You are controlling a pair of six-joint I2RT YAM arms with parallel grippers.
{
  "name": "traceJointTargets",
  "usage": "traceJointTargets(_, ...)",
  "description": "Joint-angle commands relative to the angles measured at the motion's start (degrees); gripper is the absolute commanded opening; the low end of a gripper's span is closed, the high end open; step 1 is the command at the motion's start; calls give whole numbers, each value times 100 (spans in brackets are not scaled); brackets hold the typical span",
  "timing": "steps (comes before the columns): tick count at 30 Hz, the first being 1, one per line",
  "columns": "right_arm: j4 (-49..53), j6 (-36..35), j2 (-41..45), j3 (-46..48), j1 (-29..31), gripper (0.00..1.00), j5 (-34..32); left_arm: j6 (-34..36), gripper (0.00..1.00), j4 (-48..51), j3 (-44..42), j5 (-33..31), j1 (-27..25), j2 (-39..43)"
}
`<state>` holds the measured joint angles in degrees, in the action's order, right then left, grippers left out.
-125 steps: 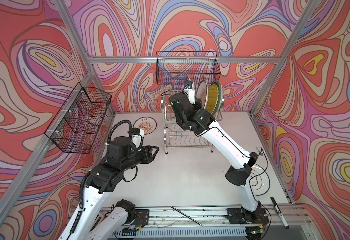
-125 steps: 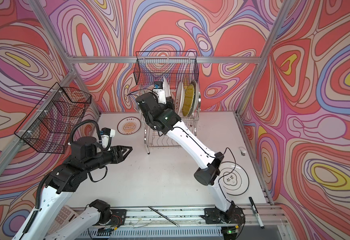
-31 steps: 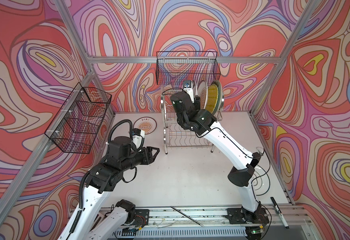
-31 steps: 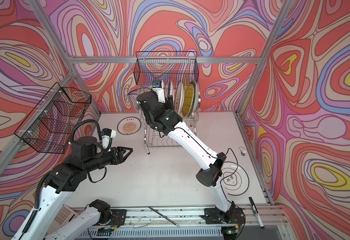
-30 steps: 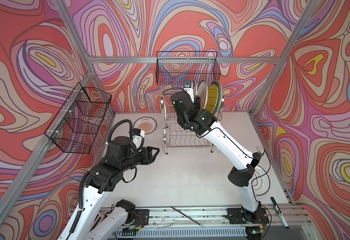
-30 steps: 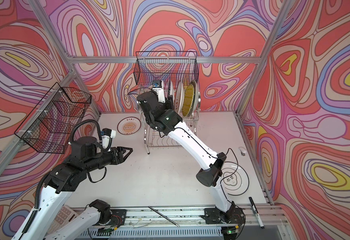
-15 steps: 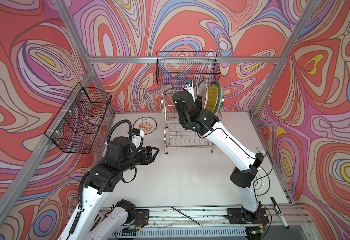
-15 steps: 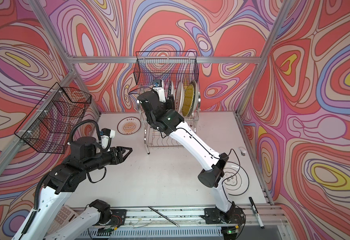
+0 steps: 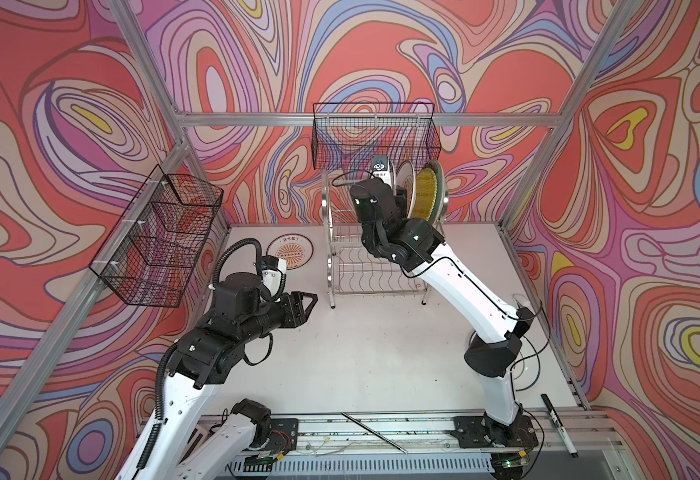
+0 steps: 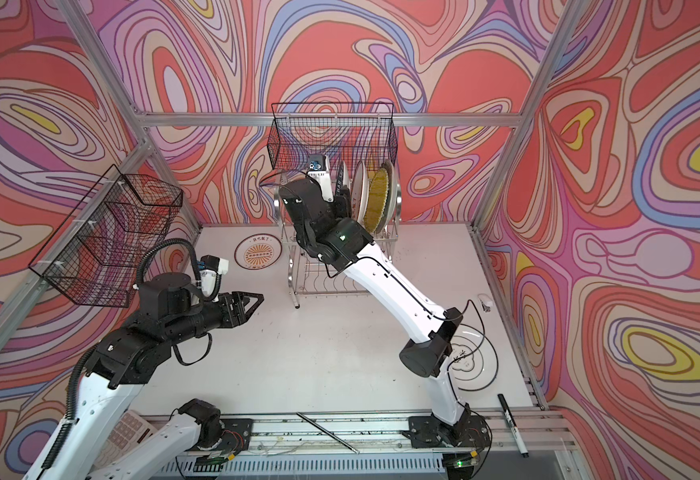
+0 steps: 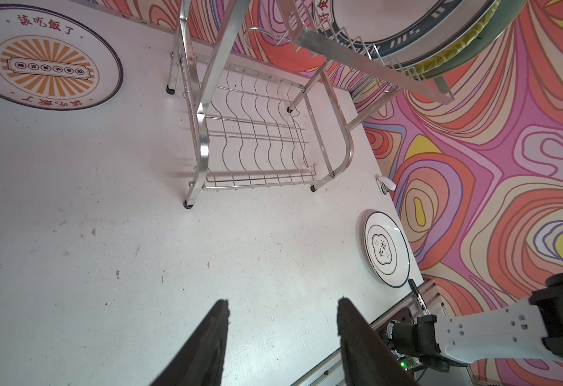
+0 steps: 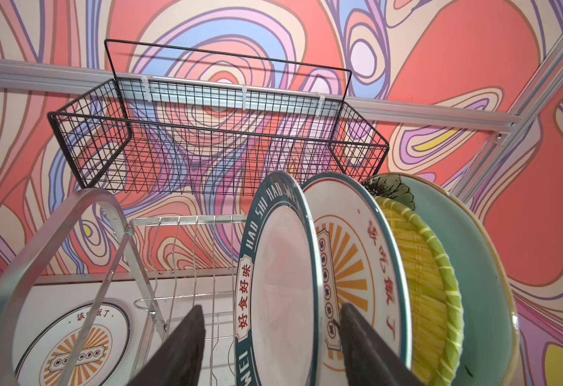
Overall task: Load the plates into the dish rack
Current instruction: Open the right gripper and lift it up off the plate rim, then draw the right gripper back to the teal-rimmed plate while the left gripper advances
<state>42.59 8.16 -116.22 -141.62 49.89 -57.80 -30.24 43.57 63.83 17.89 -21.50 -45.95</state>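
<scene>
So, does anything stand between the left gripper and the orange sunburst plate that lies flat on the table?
Nothing visible does. In the left wrist view only bare table lies between the open left gripper and the orange sunburst plate; the dish rack stands beside that path.

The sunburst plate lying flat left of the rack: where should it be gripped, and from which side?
The sunburst plate lies flat, face up, so only its raised rim offers a pinch. Probably take the front edge, toward the open left gripper; the dish rack flanks one side and the wall stands behind.
</scene>
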Motion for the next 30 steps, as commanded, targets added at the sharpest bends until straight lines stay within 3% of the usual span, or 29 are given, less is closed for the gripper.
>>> traceJointTargets(1, -111, -36, 272, 69, -4, 65, 100, -52, 56, 99, 155, -90, -39, -44)
traceJointTargets(18, -345, 183, 1312, 1046, -4, 66, 827, -55, 56, 402, 279, -566, -38, -249)
traceJointTargets(30, -920, 256, 2999, 3207, 1, 66, 2288, -7, 56, 799, 359, -1155, -26, -888)
